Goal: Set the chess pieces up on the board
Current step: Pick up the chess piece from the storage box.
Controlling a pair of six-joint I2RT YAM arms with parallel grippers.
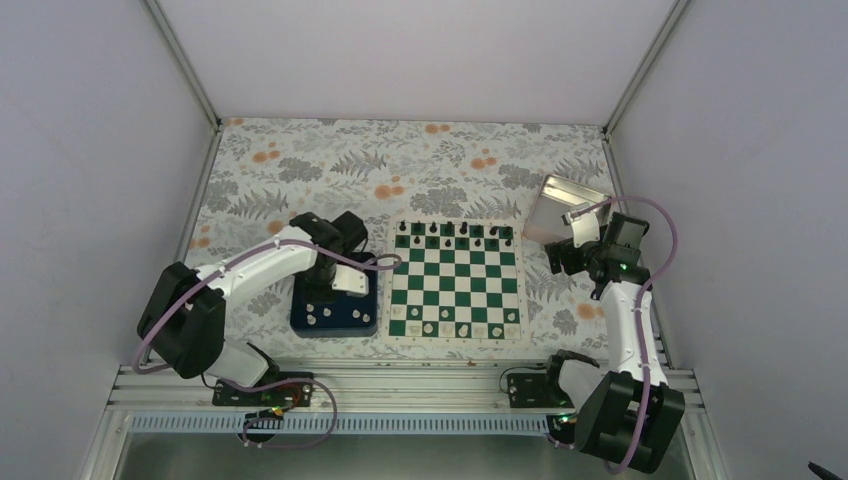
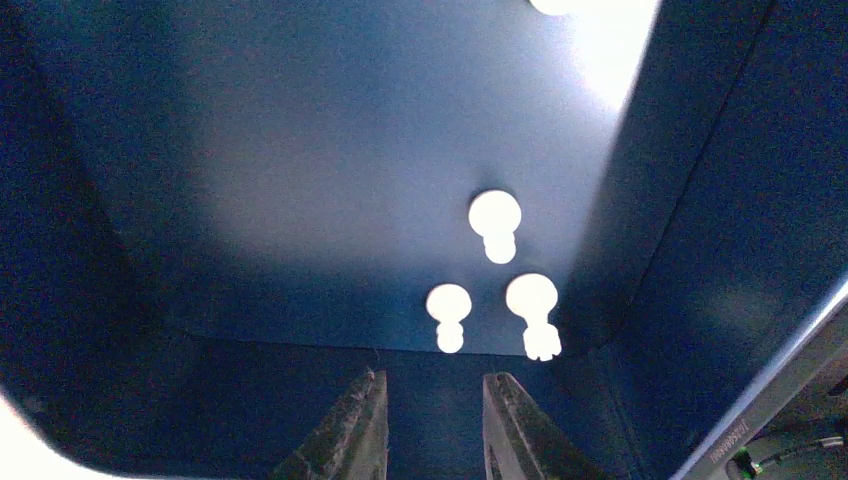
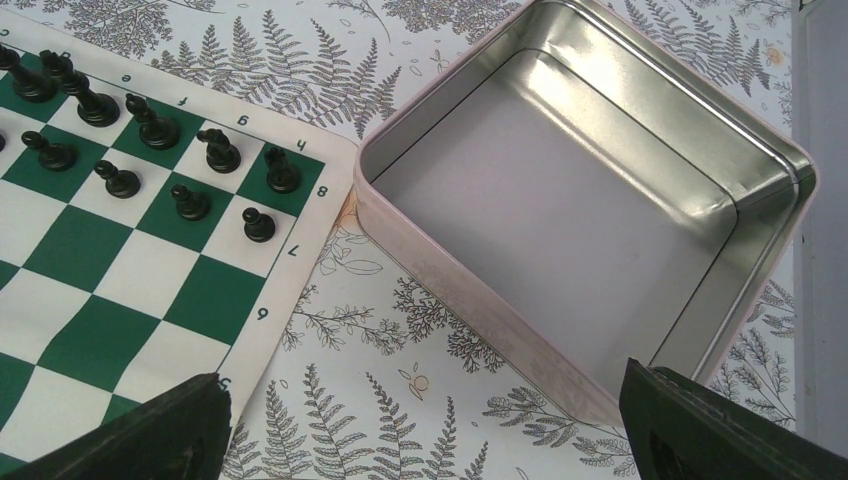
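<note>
Progress: sitting partway (judging loosely). Waiting in the navy tray (image 2: pixel 300 150) just left of the board (image 1: pixel 455 283): several white chess pieces (image 2: pixel 449 303), three lying just ahead of the left gripper (image 2: pixel 435 378), jaws slightly parted, pinching nothing. Showing a good number on the near rows, with black pieces (image 3: pixel 150 120) lining the far two. Hovering with the right gripper (image 3: pixel 422 400) over a bare metal tin (image 3: pixel 560 200), jaws spread wide.
</note>
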